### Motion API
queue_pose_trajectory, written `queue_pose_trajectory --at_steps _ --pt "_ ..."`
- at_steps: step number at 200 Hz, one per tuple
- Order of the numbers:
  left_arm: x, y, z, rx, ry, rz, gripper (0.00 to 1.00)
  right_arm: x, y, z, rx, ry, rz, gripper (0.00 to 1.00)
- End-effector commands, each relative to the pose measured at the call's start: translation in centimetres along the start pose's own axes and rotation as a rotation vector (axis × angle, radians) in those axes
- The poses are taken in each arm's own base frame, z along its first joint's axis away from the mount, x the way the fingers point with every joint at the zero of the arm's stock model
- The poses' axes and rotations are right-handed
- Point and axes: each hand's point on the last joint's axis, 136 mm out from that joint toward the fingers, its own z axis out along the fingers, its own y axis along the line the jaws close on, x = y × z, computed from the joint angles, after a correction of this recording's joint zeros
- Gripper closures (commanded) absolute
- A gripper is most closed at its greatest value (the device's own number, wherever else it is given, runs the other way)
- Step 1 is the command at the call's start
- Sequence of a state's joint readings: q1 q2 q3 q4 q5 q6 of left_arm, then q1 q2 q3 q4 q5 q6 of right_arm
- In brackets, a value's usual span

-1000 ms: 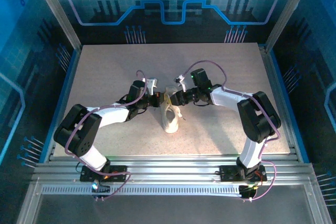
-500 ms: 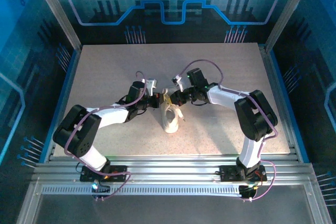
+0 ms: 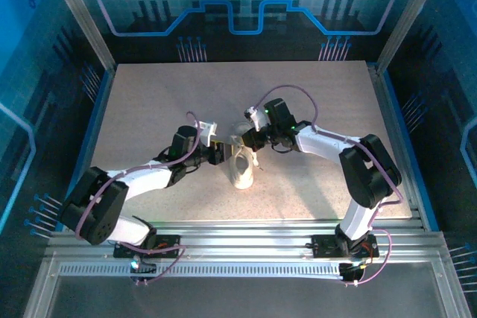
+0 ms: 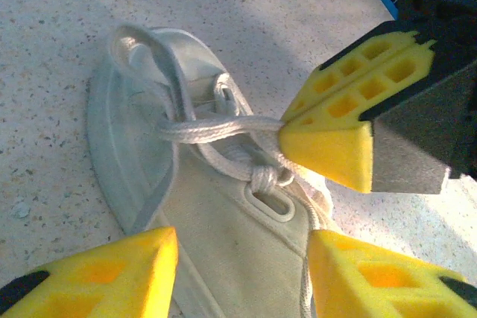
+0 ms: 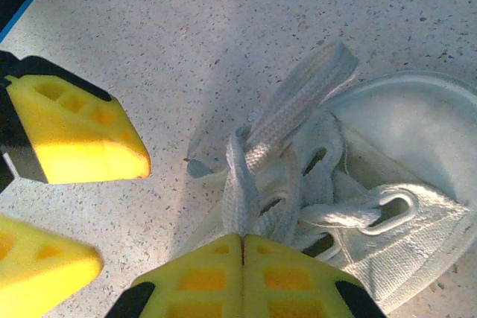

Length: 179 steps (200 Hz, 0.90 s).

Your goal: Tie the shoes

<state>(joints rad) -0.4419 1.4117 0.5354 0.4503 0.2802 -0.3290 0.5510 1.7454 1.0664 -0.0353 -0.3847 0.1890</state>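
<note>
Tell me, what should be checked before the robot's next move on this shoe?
1. Right gripper shut on lace: ok.
2. Left gripper open, holding nothing: ok.
3. Lace drawn straight from shoe to right gripper: ok.
4. Shoe sole-down on table: ok.
5. Grippers apart from each other: ok.
6. Bow finished: cannot tell; one small knot shows.
</note>
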Motion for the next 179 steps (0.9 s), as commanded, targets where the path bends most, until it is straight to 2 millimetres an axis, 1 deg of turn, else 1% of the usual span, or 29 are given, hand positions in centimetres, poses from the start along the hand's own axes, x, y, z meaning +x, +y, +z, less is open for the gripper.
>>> queue_pose_trajectory --at_steps 1,20,38,72,94,120,179 --pt "-1.0 0.1 -1.0 0.029 -0.032 -0.017 0.44 0.4 1.1 0.8 -0.048 0.022 -0.024 1.00" --pt "-2.3 1.2 -1.3 0.054 -0.044 -0.150 0.42 0.6 1.3 0.8 -0.051 0.033 -0.024 1.00" --pt "-2.7 1.6 -0.6 0.079 -0.019 -0.234 0.42 0.9 1.1 0.9 -0.048 0.054 -0.021 1.00" --pt "-2.9 1.7 2.1 0.145 0.028 -0.342 0.42 1.3 0.8 1.1 -0.033 0.083 -0.012 1.00" --pt "-2.9 1.8 3.8 0.201 0.042 -0.412 0.43 1.2 0.7 1.0 -0.021 0.085 -0.010 1.00" --pt "-2.6 2.0 4.8 0.231 0.046 -0.438 0.48 1.2 0.4 0.9 -0.003 0.103 -0.001 1.00" --pt "-2.2 1.9 5.6 0.266 0.074 -0.444 0.50 0.9 -0.8 1.1 0.027 0.117 0.044 1.00"
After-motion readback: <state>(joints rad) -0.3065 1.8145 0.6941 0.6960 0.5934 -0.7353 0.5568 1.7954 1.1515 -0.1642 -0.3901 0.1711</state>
